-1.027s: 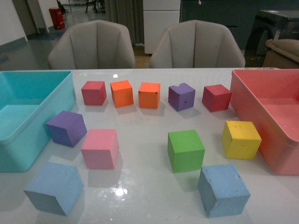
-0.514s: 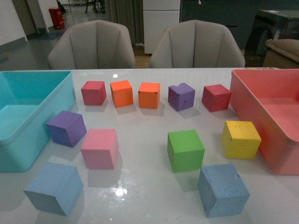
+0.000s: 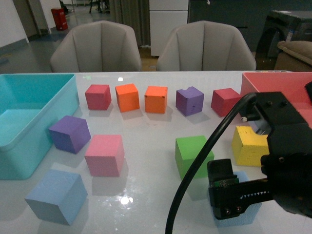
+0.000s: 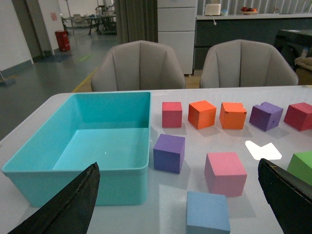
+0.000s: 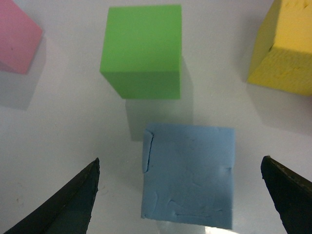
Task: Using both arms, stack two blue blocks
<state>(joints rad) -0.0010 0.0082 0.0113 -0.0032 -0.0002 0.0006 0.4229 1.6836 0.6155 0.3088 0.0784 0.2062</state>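
One blue block point(image 3: 56, 196) sits at the near left of the table. It also shows in the left wrist view point(image 4: 207, 212), low between the fingers of my open left gripper point(image 4: 178, 204), which hangs above and short of it. The left arm is out of the front view. The other blue block point(image 3: 248, 214) is at the near right, mostly hidden by my right arm point(image 3: 282, 161). In the right wrist view this block point(image 5: 187, 175) lies between the wide-open fingers of my right gripper point(image 5: 179, 195), untouched.
A turquoise bin point(image 3: 29, 122) stands at the left and a pink bin point(image 3: 292, 83) at the right. A green cube point(image 3: 194, 156) and a yellow cube point(image 3: 248, 146) sit just beyond the right blue block. A pink cube point(image 3: 104, 155) and a purple cube point(image 3: 69, 133) sit beyond the left one.
My right arm has come into the front view from the lower right and now covers most of the right blue block. The blocks have not moved.
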